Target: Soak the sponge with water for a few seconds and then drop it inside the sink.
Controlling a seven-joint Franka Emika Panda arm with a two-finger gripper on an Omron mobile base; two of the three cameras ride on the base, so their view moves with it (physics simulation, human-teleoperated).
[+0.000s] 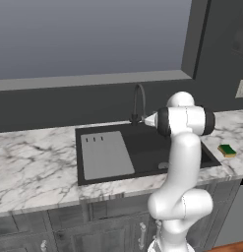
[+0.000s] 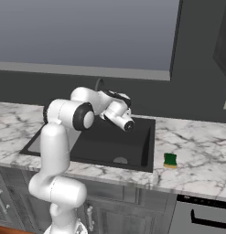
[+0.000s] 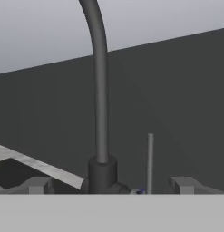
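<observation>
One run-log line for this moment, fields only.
end effector: open, empty, facing faucet base | sponge: on counter right of sink, untouched | water: none seen running | step: soak not started

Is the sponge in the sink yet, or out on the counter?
Out. The sponge lies flat on the marble counter to the right of the sink, apart from its rim, with nothing gripping it.

The faucet (image 3: 100, 113) stands close ahead; the sink (image 2: 137, 137) basin below lies open.
</observation>
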